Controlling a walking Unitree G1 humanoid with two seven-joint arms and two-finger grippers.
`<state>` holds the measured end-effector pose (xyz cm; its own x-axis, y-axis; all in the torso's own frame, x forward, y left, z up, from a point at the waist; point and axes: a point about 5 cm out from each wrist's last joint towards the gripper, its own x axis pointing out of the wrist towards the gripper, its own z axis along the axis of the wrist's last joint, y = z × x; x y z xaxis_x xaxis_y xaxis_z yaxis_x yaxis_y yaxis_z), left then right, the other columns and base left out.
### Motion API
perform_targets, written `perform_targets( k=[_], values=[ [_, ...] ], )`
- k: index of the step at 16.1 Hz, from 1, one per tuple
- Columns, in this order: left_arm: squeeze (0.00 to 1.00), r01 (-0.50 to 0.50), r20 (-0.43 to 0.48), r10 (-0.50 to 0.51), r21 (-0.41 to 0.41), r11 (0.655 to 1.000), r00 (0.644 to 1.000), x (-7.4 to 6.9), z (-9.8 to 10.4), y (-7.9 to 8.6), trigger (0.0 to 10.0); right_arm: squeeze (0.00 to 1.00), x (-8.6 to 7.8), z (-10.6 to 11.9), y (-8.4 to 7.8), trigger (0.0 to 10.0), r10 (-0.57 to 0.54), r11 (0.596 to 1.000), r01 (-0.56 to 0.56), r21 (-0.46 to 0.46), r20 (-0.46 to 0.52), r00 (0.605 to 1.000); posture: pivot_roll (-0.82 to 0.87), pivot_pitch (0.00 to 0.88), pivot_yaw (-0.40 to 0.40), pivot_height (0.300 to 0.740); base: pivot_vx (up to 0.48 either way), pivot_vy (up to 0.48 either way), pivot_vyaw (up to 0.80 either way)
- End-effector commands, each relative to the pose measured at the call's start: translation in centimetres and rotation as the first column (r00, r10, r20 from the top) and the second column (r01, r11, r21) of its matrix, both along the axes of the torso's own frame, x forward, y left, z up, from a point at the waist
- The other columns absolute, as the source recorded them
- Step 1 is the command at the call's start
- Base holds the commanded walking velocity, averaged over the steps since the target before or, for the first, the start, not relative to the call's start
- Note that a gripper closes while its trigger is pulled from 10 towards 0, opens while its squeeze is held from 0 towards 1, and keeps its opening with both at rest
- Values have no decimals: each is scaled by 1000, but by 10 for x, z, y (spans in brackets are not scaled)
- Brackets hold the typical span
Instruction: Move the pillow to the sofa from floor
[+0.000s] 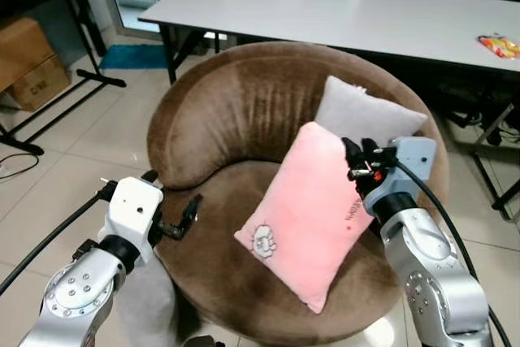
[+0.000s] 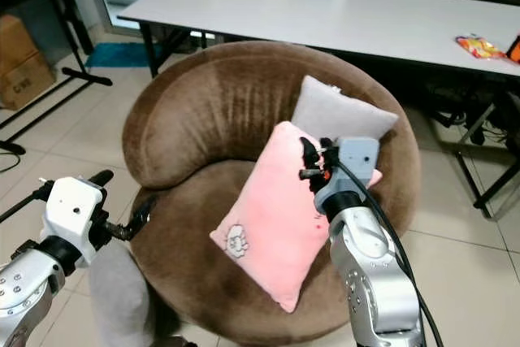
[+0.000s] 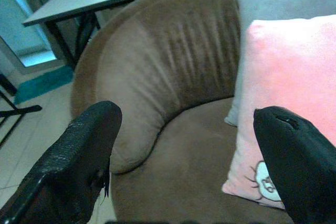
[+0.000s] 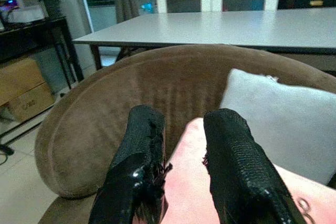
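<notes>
The right hand [image 1: 354, 158] hovers partly open by the top edge of the pink pillow [image 1: 313, 213], which leans on the sofa [image 1: 236, 111] seat against a grey cushion [image 1: 361, 111]. The left hand [image 1: 183, 219] hovers wide open at the seat's front-left edge.

You're in a home living space, half lounge and half work area. Round brown velvet armchair [image 1: 244, 160] with cushions stands on a pale tiled floor [image 1: 97, 144]. Long white desk [image 1: 341, 14] on black legs behind it. Cardboard boxes [image 1: 28, 62] stacked at the far left, a teal mat [image 1: 134, 56] by a glass door, white cabinet [image 4: 220, 1] at the back wall.
</notes>
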<state>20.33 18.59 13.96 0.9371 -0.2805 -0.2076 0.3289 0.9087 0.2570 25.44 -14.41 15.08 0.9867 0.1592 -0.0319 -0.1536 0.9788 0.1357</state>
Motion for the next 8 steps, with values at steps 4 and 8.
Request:
perform_targets(
  k=[4,8],
  values=[
    [0,-35,31,34,9,999,999,3,4,3,10000,0,-5,7,1,10000,20,999,-20,-30,-9,1000,6,0,-15,740,0,121,800],
    [0,-38,39,38,7,999,999,6,5,3,10000,0,-1,5,3,10000,32,999,-32,-39,-25,999,10,0,-14,740,0,303,200]
  ],
)
